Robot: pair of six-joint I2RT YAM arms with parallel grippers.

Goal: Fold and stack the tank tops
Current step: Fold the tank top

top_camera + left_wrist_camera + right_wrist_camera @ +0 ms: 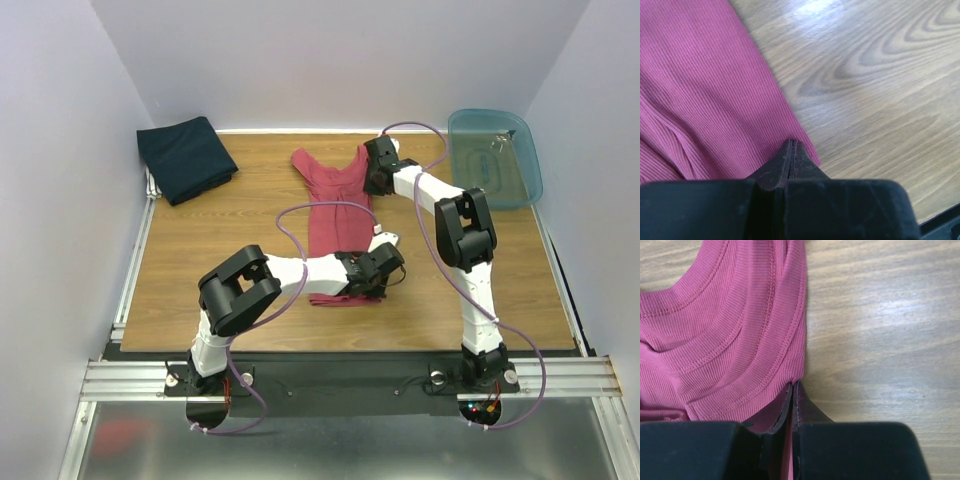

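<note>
From above, the maroon tank top (pixel 335 215) is seen laid lengthwise on the middle of the worktop (pixel 220 250), and the folded navy tank top (pixel 185 157) is seen at the far left corner. In the left wrist view, the left gripper (pixel 791 152) is clamped on the maroon hem corner. In the right wrist view, the right gripper (pixel 792 392) is pinched on the side edge below a shoulder strap.
</note>
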